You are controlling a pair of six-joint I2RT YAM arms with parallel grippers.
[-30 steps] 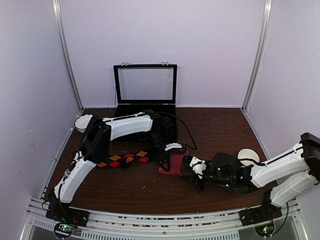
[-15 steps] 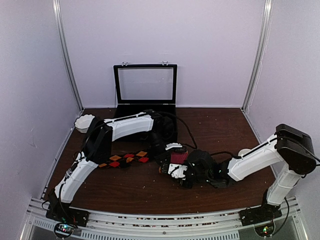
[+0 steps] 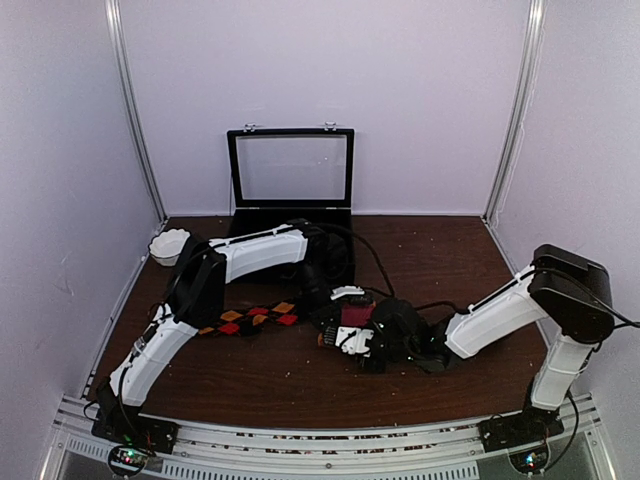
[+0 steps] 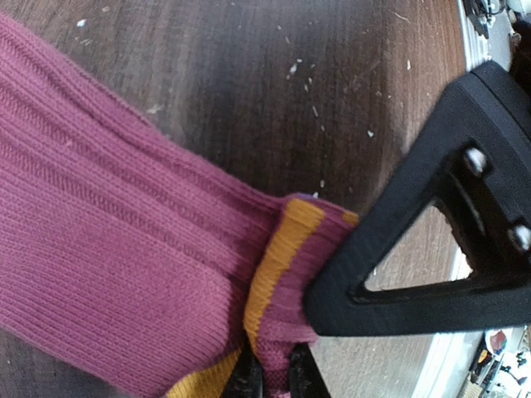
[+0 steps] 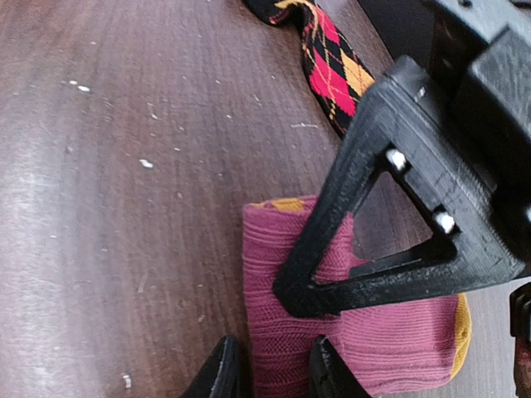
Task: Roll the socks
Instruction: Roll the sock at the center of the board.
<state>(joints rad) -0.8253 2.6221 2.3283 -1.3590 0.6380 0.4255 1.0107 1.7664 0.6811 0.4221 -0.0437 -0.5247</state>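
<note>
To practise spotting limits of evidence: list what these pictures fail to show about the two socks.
Top view: pink sock mostly hidden under the left arm and right arm.
Right wrist view: argyle sock cut off by the top edge.
Right wrist view: right gripper fingertips cropped by the bottom edge, grip unclear.

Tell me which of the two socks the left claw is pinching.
The magenta-pink ribbed sock with orange trim, pinched at its banded end by the left claw. The black fabric sock with red and orange diamonds lies stretched out, ungripped.
</note>
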